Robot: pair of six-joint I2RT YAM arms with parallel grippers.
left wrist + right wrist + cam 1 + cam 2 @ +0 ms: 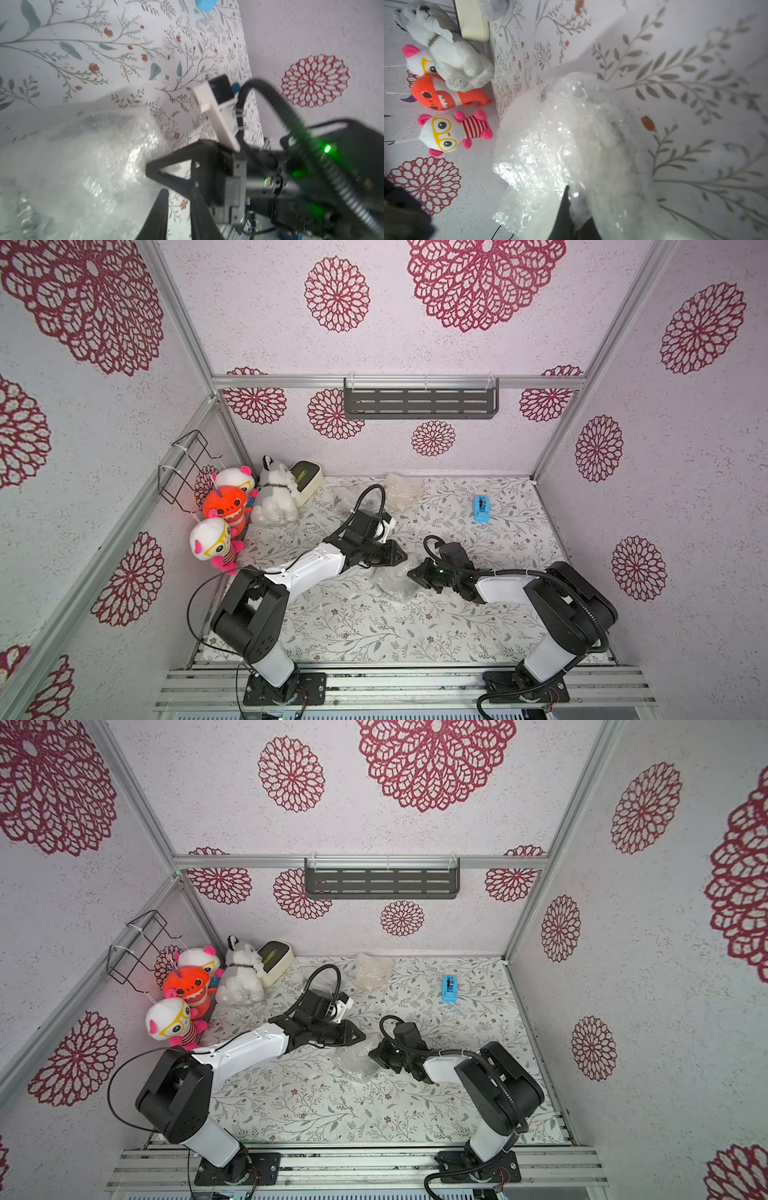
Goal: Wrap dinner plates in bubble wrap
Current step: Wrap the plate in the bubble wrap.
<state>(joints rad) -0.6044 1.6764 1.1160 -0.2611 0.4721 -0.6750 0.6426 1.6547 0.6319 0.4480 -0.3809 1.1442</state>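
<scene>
A crumpled bundle of clear bubble wrap (390,591) (353,1065) lies mid-table between my two arms. My right gripper (413,572) (572,199) is shut on an edge of this bubble wrap (550,135), pinching a fold of it. Just behind the bundle, my left gripper (401,558) (180,189) stands open; bare table shows between its fingers and the bubble wrap (83,166) lies beside one finger. A dark shape shows dimly through the wrap. No dinner plate is plainly visible. A second wrapped bundle (401,489) sits at the back.
A blue tape dispenser (482,508) stands at the back right. A cream box (307,479) and several plush toys (274,493) fill the back left corner. A grey shelf (419,400) hangs on the rear wall. Walls close in three sides.
</scene>
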